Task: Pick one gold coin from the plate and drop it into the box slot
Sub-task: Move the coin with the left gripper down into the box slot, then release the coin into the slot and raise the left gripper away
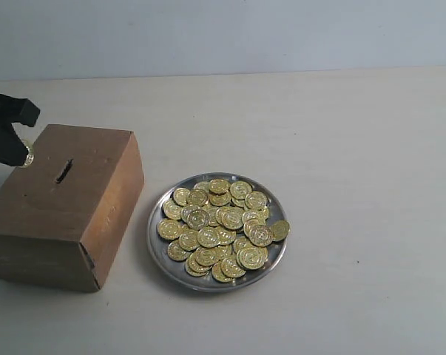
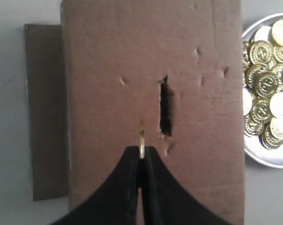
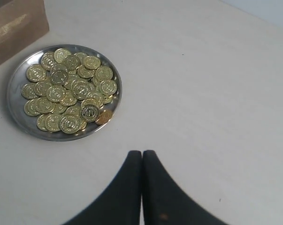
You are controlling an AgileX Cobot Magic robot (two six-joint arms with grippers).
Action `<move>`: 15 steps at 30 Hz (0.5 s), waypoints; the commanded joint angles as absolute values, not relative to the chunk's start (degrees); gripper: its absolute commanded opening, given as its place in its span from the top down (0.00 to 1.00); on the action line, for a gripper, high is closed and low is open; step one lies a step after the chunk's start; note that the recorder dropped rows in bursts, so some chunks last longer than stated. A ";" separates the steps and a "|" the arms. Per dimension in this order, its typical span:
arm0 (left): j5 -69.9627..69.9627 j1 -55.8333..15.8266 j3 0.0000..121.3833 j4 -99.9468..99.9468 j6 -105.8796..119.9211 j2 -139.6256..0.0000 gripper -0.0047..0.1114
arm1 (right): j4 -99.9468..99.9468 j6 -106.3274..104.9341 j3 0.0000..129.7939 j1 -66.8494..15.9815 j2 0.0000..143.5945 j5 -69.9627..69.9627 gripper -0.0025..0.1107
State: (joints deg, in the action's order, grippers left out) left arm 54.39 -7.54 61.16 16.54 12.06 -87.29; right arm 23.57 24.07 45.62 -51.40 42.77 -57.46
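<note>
On the left gripper (image 2: 141,158) the fingers (image 2: 125,187) pinched the gold coin (image 2: 141,138) edge-on over the box (image 2: 202,70), just beside the slot (image 2: 165,108). Thin, stiff and slick, it probably suited that flat-face pinch. The right gripper (image 3: 142,159) was closed, empty.

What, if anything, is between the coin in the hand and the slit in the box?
Nothing I can see. The left hand pinches the coin on edge over the box, and the slot lies just beside it, open. Only bare box top shows between them.
</note>
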 commanded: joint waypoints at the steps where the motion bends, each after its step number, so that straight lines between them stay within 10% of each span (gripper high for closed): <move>1: 54.83 -8.58 62.15 15.90 10.94 -89.29 0.96 | 23.73 24.22 45.37 -51.14 42.61 -56.44 0.98; 15: 49.87 -12.70 62.15 16.43 10.15 -92.35 0.96 | 22.58 24.22 45.37 -51.14 42.61 -54.91 0.98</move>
